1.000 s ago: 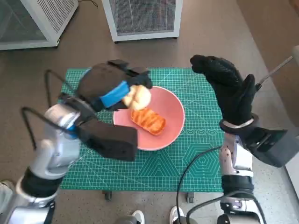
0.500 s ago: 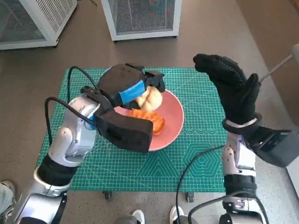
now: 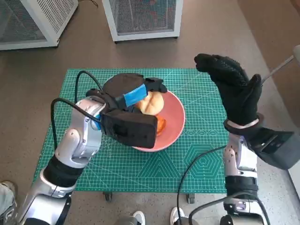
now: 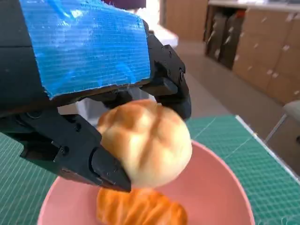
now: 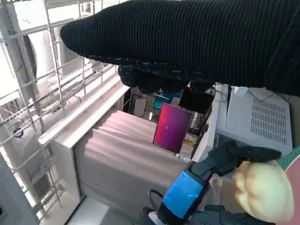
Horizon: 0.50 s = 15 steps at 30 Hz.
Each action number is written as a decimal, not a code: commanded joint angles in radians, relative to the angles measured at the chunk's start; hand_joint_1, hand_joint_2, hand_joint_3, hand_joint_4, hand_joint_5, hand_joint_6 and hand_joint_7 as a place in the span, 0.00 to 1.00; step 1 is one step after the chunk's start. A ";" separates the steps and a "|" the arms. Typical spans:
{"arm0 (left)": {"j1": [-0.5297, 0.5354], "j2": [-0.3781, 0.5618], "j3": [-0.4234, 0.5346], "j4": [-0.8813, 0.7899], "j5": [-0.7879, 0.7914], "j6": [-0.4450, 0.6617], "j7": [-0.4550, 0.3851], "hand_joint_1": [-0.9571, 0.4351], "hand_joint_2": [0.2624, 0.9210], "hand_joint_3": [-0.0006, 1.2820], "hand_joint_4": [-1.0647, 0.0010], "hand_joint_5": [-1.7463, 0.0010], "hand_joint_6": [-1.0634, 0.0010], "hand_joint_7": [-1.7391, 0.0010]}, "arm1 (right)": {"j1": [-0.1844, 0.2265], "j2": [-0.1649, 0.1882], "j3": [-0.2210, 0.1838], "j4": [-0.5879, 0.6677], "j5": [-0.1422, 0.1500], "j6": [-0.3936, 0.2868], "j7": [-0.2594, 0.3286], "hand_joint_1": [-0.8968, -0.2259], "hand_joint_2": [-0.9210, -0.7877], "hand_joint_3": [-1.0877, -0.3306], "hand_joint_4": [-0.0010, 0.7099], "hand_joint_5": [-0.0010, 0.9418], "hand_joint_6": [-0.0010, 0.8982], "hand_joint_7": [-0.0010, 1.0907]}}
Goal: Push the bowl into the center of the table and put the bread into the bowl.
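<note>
bun point(image 3: 151, 103) above pastry point(image 3: 160, 124) in bowl point(image 3: 176, 123), mid-table point(image 3: 197, 159).

Head view: even, diffuse overhead light, moderately bright; shadows soft and short, a faint one under the left hand point(image 3: 126, 96) on the green mat point(image 3: 197, 154). Focus sharp throughout. Wide-angle bowing shows at the frame edges.

Left wrist view: bright; mild sheen on the blue tape point(image 4: 86, 44). The round bread point(image 4: 145, 143) is soft with slight blur; far background out of focus and washed out.

Right wrist view: strong backlight from pale, overexposed surroundings; the glove point(image 5: 197, 42) reads as near-silhouette, knit texture visible.
</note>
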 commanded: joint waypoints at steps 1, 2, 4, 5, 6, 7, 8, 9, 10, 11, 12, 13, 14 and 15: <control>0.017 0.008 0.007 -0.052 -0.008 0.023 -0.023 0.42 0.97 0.00 0.83 1.00 0.71 0.99 | 0.025 0.002 -0.003 0.005 -0.004 0.005 -0.009 0.31 0.00 0.44 0.29 0.00 0.14 0.33; 0.022 0.011 0.016 -0.059 -0.017 0.021 -0.022 0.42 0.97 0.00 0.83 1.00 0.71 0.99 | 0.025 0.003 -0.002 0.005 -0.006 0.005 -0.011 0.31 0.00 0.44 0.29 0.00 0.14 0.33; 0.031 0.016 0.033 -0.069 -0.035 0.015 -0.017 0.39 0.98 0.01 0.87 1.00 0.74 1.00 | 0.025 0.004 -0.001 0.003 -0.008 0.006 -0.014 0.31 0.00 0.44 0.29 0.00 0.14 0.33; 0.035 0.018 0.040 -0.073 -0.043 0.012 -0.014 0.39 0.98 0.01 0.87 1.00 0.74 1.00 | 0.026 0.004 -0.001 0.002 -0.009 0.007 -0.016 0.31 0.00 0.44 0.29 0.00 0.14 0.33; 0.040 0.019 0.055 -0.077 -0.061 0.006 -0.008 0.38 0.98 0.00 0.88 1.00 0.74 0.99 | 0.026 0.004 0.000 0.000 -0.009 0.008 -0.017 0.31 0.00 0.44 0.29 0.00 0.14 0.33; 0.044 0.019 0.065 -0.080 -0.074 0.002 -0.003 0.37 0.97 0.00 0.88 1.00 0.75 1.00 | 0.026 0.004 0.000 -0.001 -0.008 0.009 -0.018 0.31 0.00 0.44 0.29 0.00 0.14 0.33; 0.050 0.019 0.082 -0.082 -0.097 -0.006 0.003 0.37 0.97 0.00 0.88 1.00 0.75 1.00 | 0.026 0.004 0.000 -0.002 -0.009 0.010 -0.019 0.31 0.00 0.44 0.29 0.00 0.14 0.33; 0.056 0.017 0.111 -0.081 -0.135 -0.019 0.009 0.37 0.97 0.00 0.89 1.00 0.76 1.00 | 0.026 0.004 0.001 -0.002 -0.008 0.011 -0.019 0.31 0.00 0.43 0.29 0.00 0.14 0.33; 0.060 0.016 0.129 -0.080 -0.161 -0.027 0.013 0.36 0.97 0.00 0.90 1.00 0.76 1.00 | 0.026 0.003 0.001 -0.002 -0.008 0.012 -0.020 0.31 0.00 0.43 0.29 0.00 0.14 0.33; 0.066 0.013 0.155 -0.078 -0.197 -0.038 0.016 0.36 0.97 0.00 0.90 1.00 0.77 1.00 | 0.025 0.002 0.001 -0.003 -0.008 0.013 -0.020 0.31 0.00 0.43 0.29 0.00 0.14 0.33; 0.068 0.012 0.169 -0.076 -0.221 -0.045 0.018 0.35 0.97 0.00 0.90 1.00 0.77 1.00 | 0.025 0.002 0.001 -0.003 -0.008 0.014 -0.020 0.31 0.00 0.43 0.29 0.00 0.14 0.33; 0.072 0.009 0.191 -0.074 -0.253 -0.052 0.020 0.35 0.97 0.00 0.91 1.00 0.78 1.00 | 0.025 0.002 0.001 -0.005 -0.008 0.016 -0.021 0.31 0.00 0.44 0.29 0.00 0.14 0.33; 0.075 0.007 0.205 -0.072 -0.277 -0.058 0.022 0.35 0.97 0.00 0.91 1.00 0.79 1.00 | 0.025 0.001 0.001 -0.007 -0.008 0.017 -0.022 0.31 0.00 0.44 0.29 0.00 0.14 0.34; 0.080 0.002 0.227 -0.069 -0.312 -0.066 0.026 0.35 0.97 0.00 0.92 1.00 0.79 1.00 | 0.024 0.000 0.000 -0.008 -0.008 0.018 -0.023 0.31 0.00 0.44 0.29 0.00 0.14 0.34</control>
